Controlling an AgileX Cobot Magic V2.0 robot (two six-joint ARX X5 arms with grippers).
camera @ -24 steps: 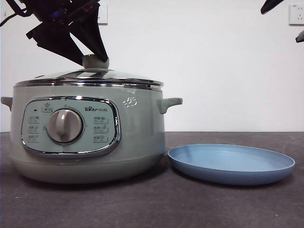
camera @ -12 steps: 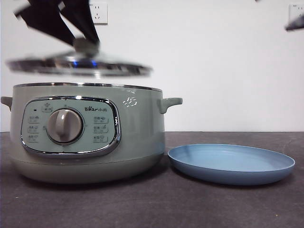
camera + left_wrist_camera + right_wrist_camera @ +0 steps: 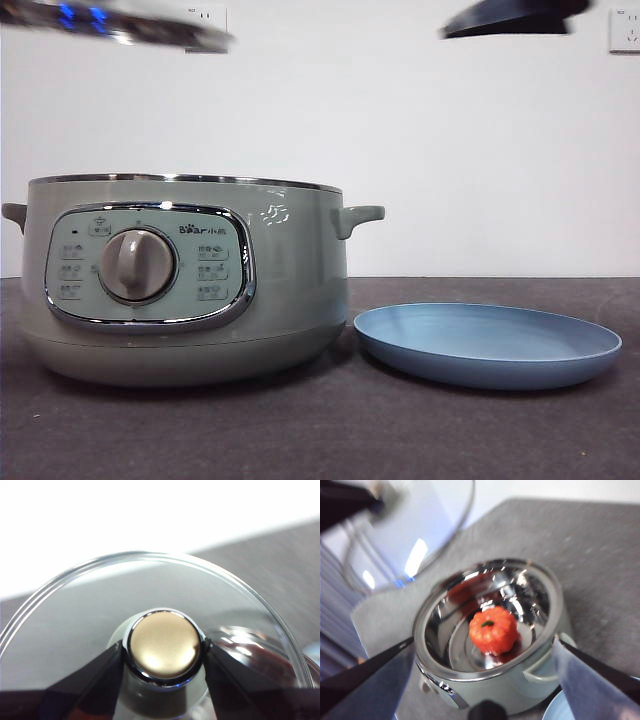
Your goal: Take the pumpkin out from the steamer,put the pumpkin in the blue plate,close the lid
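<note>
Pot contents: the steamer (image 3: 490, 635) stands open on the dark table (image 3: 300, 430); inside, one pumpkin (image 3: 493, 629) sits on the shiny steel floor, near the middle, stem up, touching no wall.
Pot from the front: the steamer (image 3: 185, 280) shows its control panel and grey dial (image 3: 137, 265); the rim is bare and the pumpkin is hidden behind the wall from this low view.
Plate: the blue plate (image 3: 560, 362) lies flat on the table just beside the steamer, on the side of the pot's handle (image 3: 357, 217); nothing lies in it. A sliver of the plate (image 3: 557, 711) shows below the pot in the right wrist view.
Lid: the lid (image 3: 90, 625) is off the pot and held in the air; in the front view it is a blurred steel edge (image 3: 150, 28) at the top, well above the steamer's rim and toward its far-from-plate side.
Counts: one pot, one lid, one pumpkin, one plate, two grippers.
Left gripper: the left gripper (image 3: 164, 652) is clamped on the lid's knob (image 3: 163, 644), one black jaw on each side of it, the glass spreading out beneath.
Right gripper: the right gripper (image 3: 485, 652) hangs high on the plate side of the open steamer, looking down into it, jaws spread wide and holding nothing; the pumpkin lies between them in that view. In the front view it is the dark tip (image 3: 510, 18) at the top, above the plate.
</note>
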